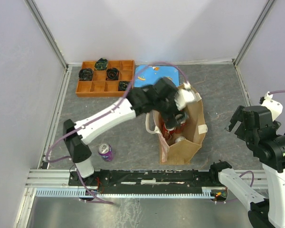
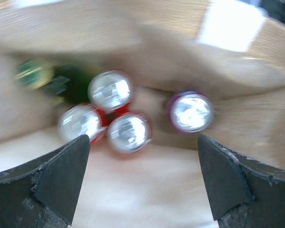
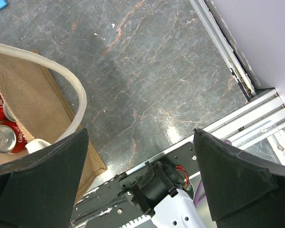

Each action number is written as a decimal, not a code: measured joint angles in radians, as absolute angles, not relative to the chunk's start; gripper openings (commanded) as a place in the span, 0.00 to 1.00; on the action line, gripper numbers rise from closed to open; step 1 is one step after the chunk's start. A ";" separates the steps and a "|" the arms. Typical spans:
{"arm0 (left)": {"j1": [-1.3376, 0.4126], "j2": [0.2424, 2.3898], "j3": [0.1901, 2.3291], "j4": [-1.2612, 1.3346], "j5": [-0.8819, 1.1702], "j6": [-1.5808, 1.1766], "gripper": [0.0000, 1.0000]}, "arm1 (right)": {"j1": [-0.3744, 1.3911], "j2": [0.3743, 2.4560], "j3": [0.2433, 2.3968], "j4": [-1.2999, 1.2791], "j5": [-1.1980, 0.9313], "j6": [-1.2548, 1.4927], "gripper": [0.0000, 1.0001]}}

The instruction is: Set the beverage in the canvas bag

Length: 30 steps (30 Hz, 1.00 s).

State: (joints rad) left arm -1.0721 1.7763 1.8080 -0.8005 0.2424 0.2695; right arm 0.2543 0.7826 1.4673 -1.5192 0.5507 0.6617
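The tan canvas bag stands open in the middle of the table. My left gripper hangs open and empty over its mouth. In the left wrist view my open gripper looks down into the bag at three red cans, a purple can and a green item on its floor. Another purple can stands on the table left of the bag. My right gripper is open and empty at the right, away from the bag. In the right wrist view the bag and red cans show at the left.
An orange divided tray with dark coiled items sits at the back left. A blue sheet lies behind the bag. The bag's off-white handle loops out to the right. Metal rails run along the near edge.
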 measured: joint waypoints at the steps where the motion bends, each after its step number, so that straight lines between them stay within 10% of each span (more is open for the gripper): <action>1: -1.029 1.758 1.807 -0.795 0.243 0.247 0.99 | 0.254 0.783 1.465 -1.519 0.550 0.662 0.99; 10: -0.447 1.600 1.832 -0.948 0.166 0.192 1.00 | 0.254 0.771 1.404 -1.492 0.533 0.666 0.99; 19: -0.429 1.035 1.180 -1.201 0.161 0.445 0.99 | 0.254 0.793 1.351 -1.432 0.488 0.664 0.99; 30: -0.429 0.921 0.859 -1.197 0.185 0.538 0.99 | 0.254 0.807 1.328 -1.402 0.449 0.661 0.99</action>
